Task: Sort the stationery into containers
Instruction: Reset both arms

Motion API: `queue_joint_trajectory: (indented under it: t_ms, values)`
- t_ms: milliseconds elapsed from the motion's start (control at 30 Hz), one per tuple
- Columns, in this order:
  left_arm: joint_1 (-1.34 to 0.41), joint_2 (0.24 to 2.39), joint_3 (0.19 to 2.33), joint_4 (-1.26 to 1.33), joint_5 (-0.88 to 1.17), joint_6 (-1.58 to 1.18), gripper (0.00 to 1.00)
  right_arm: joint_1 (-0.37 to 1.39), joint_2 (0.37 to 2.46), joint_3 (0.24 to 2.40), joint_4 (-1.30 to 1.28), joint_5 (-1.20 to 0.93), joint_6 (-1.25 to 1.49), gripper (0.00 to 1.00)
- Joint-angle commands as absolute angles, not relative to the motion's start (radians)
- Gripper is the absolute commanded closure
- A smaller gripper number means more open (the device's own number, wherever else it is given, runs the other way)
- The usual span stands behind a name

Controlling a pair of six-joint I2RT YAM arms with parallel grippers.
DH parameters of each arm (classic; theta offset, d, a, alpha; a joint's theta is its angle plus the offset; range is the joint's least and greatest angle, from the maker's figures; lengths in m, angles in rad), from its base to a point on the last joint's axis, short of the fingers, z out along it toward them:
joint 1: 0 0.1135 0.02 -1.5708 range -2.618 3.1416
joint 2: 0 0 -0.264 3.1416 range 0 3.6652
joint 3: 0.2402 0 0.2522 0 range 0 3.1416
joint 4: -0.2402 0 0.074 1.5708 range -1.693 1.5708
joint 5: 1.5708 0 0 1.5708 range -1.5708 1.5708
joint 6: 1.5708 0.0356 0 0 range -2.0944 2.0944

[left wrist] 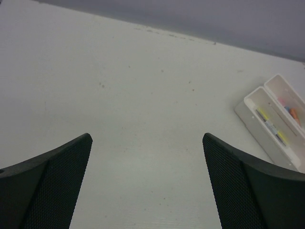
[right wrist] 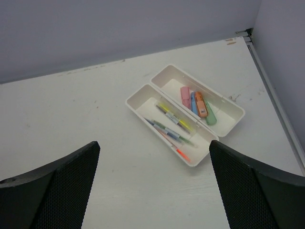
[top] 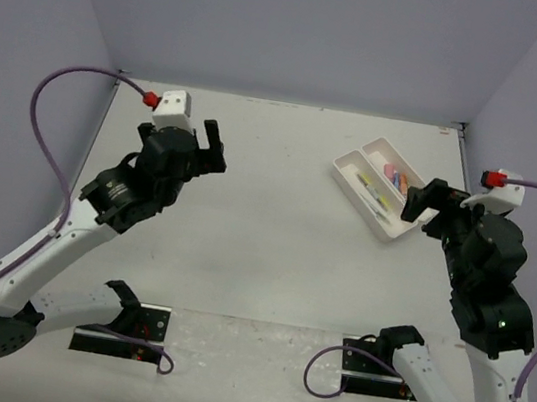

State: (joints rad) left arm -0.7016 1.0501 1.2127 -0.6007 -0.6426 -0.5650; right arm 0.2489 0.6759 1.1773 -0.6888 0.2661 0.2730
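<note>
The white two-compartment tray (top: 349, 172) lies at the far right of the table; it also shows in the right wrist view (right wrist: 138, 106) and the left wrist view (left wrist: 248, 114). Its near compartment holds several thin pens (right wrist: 175, 125). Its far compartment holds stubby pink, blue, orange and green markers (right wrist: 196, 104). My right gripper (right wrist: 154, 145) is open and empty, raised just near of the tray. My left gripper (left wrist: 147, 138) is open and empty, raised over the left middle of the table, far from the tray.
Grey walls close the table at the back and both sides. The table's right edge (right wrist: 275, 98) runs close past the tray. Purple cables (top: 48, 118) loop from both wrists. Two black base plates (top: 123, 326) sit at the near edge.
</note>
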Motion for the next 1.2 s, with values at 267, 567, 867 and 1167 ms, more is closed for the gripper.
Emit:
queue_joint_trajectory:
  t_ms: [267,567,867,1167]
  values:
    - [-0.699,0.624,1.077,-0.584,-0.627,-0.340,0.00,0.253,0.388,0.954,-0.750,0.138,0.289,0.01]
    - [-0.698,0.474,0.856,-0.499,-0.640,-0.290,0.00,0.259,0.149,0.775,-0.634,0.103,0.255,0.01]
    - [-0.699,0.442,0.753,-0.447,-0.672,-0.294,0.00,0.264,0.138,0.733,-0.603,0.113,0.285,0.01]
    - [-0.697,0.437,0.747,-0.451,-0.673,-0.302,0.00,0.264,0.173,0.735,-0.617,0.133,0.289,0.01]
